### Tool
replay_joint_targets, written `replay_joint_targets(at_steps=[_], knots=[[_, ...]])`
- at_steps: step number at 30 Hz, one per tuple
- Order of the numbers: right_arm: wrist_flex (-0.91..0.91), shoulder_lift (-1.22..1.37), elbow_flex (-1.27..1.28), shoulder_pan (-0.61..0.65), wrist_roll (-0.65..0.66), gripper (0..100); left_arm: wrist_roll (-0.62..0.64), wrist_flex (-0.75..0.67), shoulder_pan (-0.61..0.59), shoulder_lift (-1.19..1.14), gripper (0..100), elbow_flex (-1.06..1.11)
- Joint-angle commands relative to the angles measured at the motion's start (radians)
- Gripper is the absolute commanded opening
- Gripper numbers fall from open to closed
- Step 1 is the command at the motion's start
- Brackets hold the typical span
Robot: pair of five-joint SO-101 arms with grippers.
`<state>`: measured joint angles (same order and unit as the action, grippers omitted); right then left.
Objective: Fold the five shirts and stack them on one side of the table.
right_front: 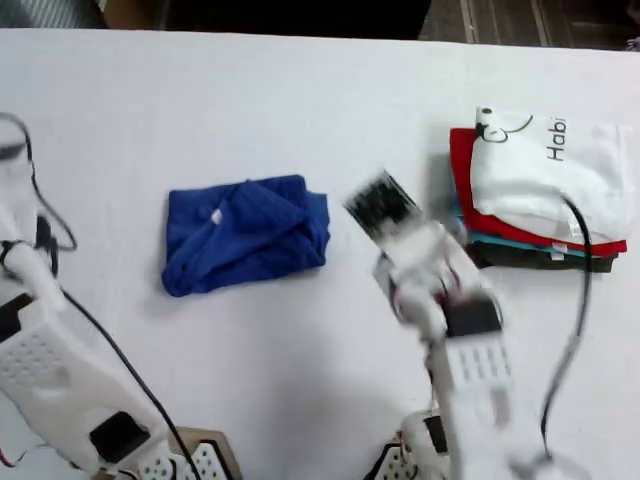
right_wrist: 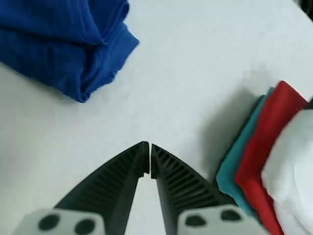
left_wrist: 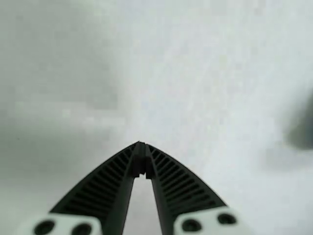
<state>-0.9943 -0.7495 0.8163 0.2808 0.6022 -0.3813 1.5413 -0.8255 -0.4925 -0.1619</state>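
A folded blue shirt (right_front: 246,232) lies near the middle of the white table (right_front: 300,110); the right wrist view shows one corner of the blue shirt (right_wrist: 63,44). At the right side sits a stack of folded shirts (right_front: 540,190), white on top, then red, teal and a dark one; the stack's edge (right_wrist: 264,161) appears in the right wrist view. My right gripper (right_front: 378,205) (right_wrist: 149,159) hangs shut and empty between the blue shirt and the stack. My left gripper (left_wrist: 141,147) is shut over bare table, holding nothing; its arm (right_front: 50,380) stands at the table's left edge.
Cables (right_front: 100,340) trail from both arms near the front edge. Bare table lies behind the shirts and between the blue shirt and the left arm.
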Motion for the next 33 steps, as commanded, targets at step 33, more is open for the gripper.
replay_joint_targets(at_steps=[33], knots=[[-0.311, 1.840, -1.956, 0.429, -0.227, 2.0, 0.146, -0.308, -0.044, 0.101, 3, 0.486]])
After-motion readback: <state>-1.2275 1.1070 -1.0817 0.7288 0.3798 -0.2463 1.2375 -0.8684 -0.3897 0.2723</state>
